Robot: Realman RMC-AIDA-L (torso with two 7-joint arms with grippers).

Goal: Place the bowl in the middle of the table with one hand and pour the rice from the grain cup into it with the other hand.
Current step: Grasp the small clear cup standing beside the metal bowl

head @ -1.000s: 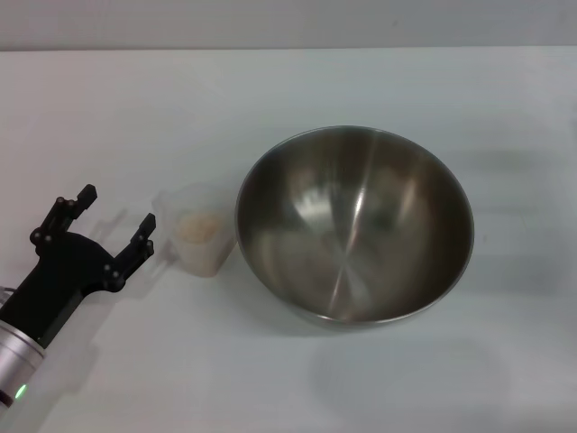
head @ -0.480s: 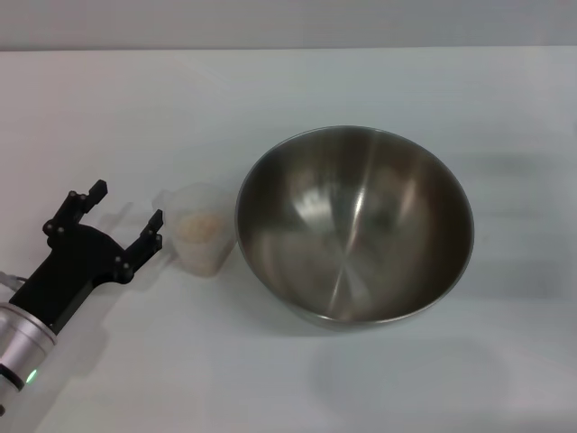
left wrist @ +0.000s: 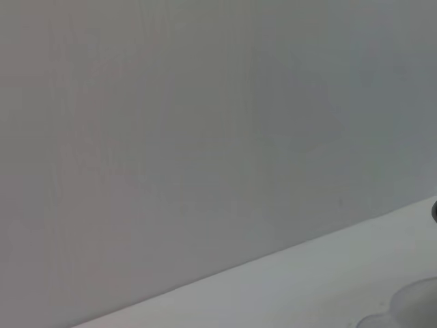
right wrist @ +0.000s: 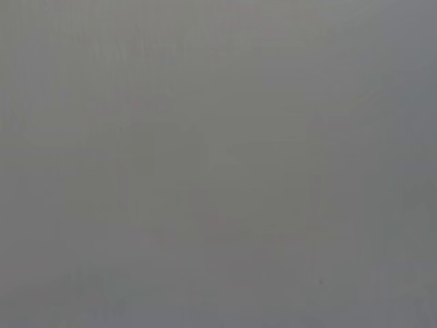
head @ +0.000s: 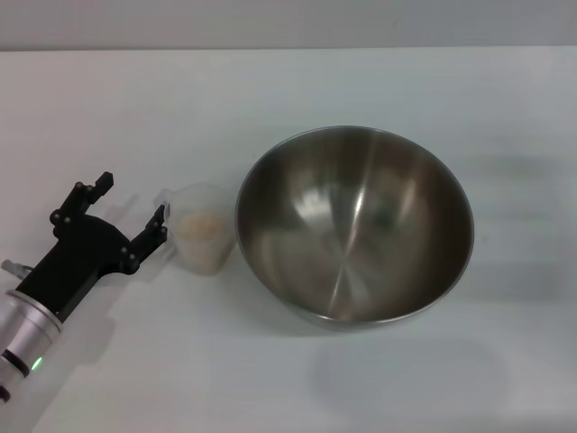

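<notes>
1. Cup (head: pixel 204 237) is sitting upright on the table (head: pixel 108 108), touching the bowl (head: pixel 354 225), rice (head: pixel 198 225) inside.
2. I'm seeing the left gripper (head: pixel 131 206) spread, cup just beyond its tips, probably not gripped.
3. Right arm isn't showing.

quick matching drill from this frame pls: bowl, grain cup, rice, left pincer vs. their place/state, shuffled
Things:
1. bowl
2. grain cup
3. rice
4. left pincer

Place or state:
A. open, beside the cup on the side away from the bowl
B. inside the translucent cup
C. empty, shiny inside, on the table
D. upright, by the bowl's left rim

Pairs: 1-C, 2-D, 3-B, 4-A
</notes>
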